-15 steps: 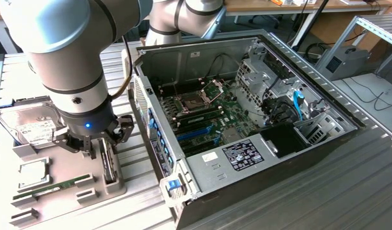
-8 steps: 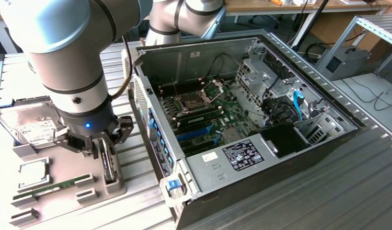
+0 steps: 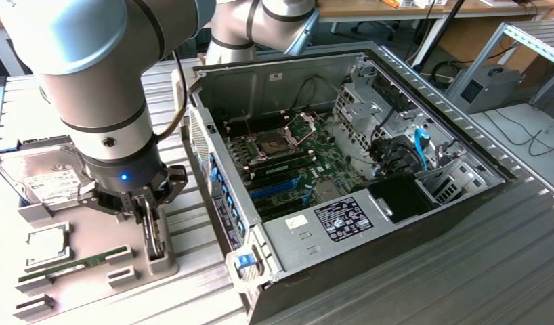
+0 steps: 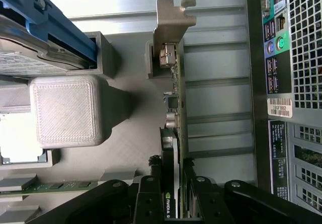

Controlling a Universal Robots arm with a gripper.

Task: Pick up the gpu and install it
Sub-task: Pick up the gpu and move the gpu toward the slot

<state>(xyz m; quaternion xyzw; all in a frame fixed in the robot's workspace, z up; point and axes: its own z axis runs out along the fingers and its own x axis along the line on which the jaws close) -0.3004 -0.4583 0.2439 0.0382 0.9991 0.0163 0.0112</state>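
End effector (image 3: 147, 215) sits low over the grey parts tray (image 3: 96, 233) in the lower left of the exterior view. It straddles the gpu (image 4: 177, 98), which stands on edge in its holder. In the wrist view the card runs straight between the two sides of the end effector (image 4: 171, 186), its black cooler facing one side and its silver end bracket (image 4: 171, 20) at the far end. Whether the end effector is already clamped on the card or just short of contact cannot be told.

The step in hand looks like the pick-up: the grasp is being made and the gpu is not yet lifted out of the holder.

The open computer case (image 3: 259, 74) lies just beside the tray on the bench (image 3: 476, 271), in the middle of the exterior view, with its motherboard (image 3: 290, 166) exposed.

By my judgement, the lift calls for a firm, centred hold and a straight pull upward, so that the card clears the holder without twisting. The hard drive (image 3: 42, 177) and the RAM stick (image 3: 74, 264) lie close by on the same tray, so a sideways drift is the risk.
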